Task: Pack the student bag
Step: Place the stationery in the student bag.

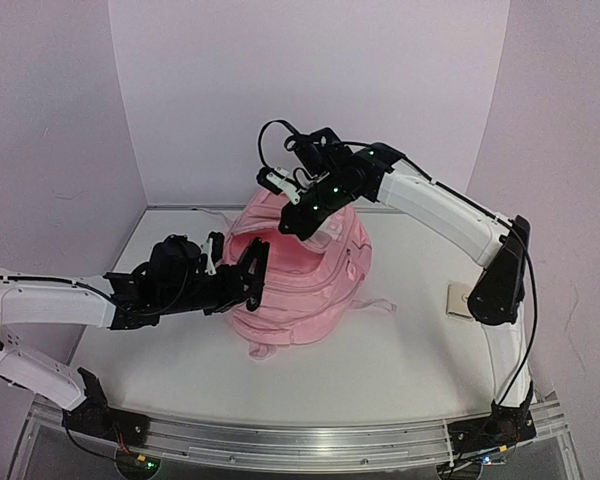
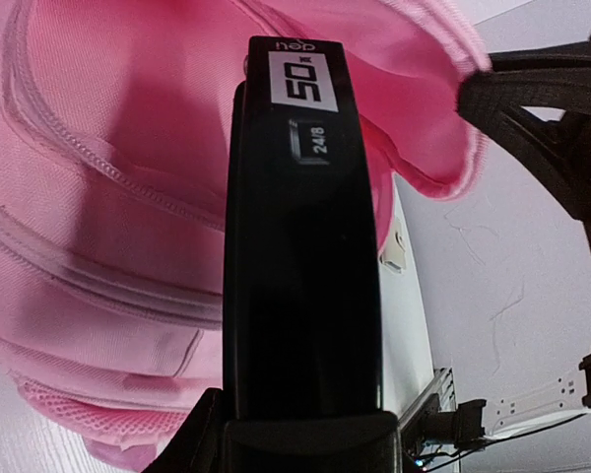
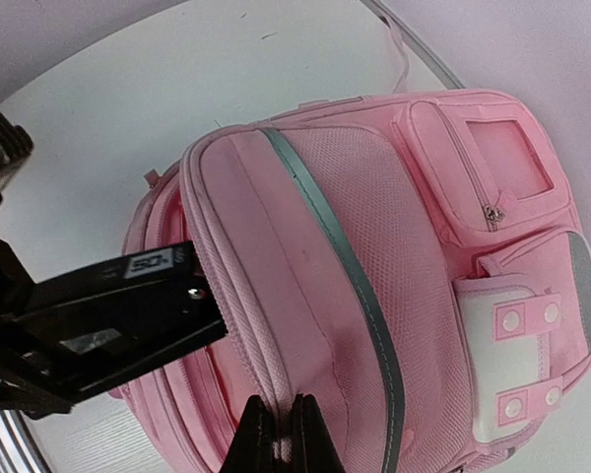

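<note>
Left arm stretched low, left tool (image 1: 253, 265) clamped on glossy black stapler | right arm arched over, right tool (image 3: 276, 426) pinched shut on rim of soft pink bag (image 3: 374, 246)

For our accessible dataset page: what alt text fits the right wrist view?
A pink student bag fills the frame, pockets facing the camera; the right gripper is pinched shut on its rim at bottom centre. A black stapler labelled 50 pokes in from the left at the opening.
</note>
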You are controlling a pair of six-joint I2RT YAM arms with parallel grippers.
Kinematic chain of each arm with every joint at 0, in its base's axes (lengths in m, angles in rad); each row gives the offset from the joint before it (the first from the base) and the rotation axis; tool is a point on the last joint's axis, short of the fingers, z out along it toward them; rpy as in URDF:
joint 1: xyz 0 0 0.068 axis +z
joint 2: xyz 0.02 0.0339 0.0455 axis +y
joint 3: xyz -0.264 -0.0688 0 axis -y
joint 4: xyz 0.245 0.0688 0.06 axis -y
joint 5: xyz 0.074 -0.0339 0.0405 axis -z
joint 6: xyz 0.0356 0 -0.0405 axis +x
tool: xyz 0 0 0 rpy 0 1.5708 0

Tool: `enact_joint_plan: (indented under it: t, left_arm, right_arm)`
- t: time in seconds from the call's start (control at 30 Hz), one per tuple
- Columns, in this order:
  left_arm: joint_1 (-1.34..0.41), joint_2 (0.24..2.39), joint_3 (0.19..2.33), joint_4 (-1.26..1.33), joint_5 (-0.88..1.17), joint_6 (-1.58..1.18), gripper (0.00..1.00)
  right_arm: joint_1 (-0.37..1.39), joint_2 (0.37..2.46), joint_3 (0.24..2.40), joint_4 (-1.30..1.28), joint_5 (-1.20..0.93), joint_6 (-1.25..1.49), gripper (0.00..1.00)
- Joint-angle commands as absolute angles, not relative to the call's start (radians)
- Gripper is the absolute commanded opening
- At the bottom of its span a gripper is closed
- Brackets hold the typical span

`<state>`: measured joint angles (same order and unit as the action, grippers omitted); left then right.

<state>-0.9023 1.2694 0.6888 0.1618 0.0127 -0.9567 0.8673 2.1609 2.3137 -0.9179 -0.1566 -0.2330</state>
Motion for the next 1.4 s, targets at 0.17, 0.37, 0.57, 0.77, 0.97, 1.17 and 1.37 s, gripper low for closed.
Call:
enact_joint_plan:
  t: [0.17, 0.37, 0.57, 0.77, 0.97, 1.17, 1.37]
  left_arm:
    - [-0.858, 1.389, 0.790, 0.470, -0.083, -1.154, 0.00]
    - [-0.830, 1.479, 0.838, 0.585, -0.150, -1.242, 0.00]
    - [-0.830, 1.664, 0.974, 0.631, -0.232, -1.261, 0.06]
    - [-0.831, 1.742, 1.045, 0.576, -0.260, -1.278, 0.36]
    - [-0.841, 1.664, 1.040, 0.381, -0.284, -1.279, 0.65]
    - [-0.844, 1.605, 1.050, 0.142, -0.294, -1.346, 0.67]
    - [-0.846, 1.592, 1.093, -0.037, -0.288, -1.358, 0.66]
  right_arm:
    - [0.878, 2.114, 2.374, -0.830, -0.287, -0.114, 0.00]
    - [0.880, 2.097, 2.339, -0.817, -0.321, -0.093, 0.00]
    - [0.878, 2.097, 2.330, -0.800, -0.304, -0.091, 0.00]
    - [0.870, 2.104, 2.336, -0.795, -0.262, -0.084, 0.00]
    - [0.857, 2.104, 2.336, -0.794, -0.266, -0.074, 0.00]
    - [0.855, 2.106, 2.327, -0.793, -0.275, -0.076, 0.00]
    - [0.855, 2.106, 2.324, -0.793, -0.278, -0.080, 0.00]
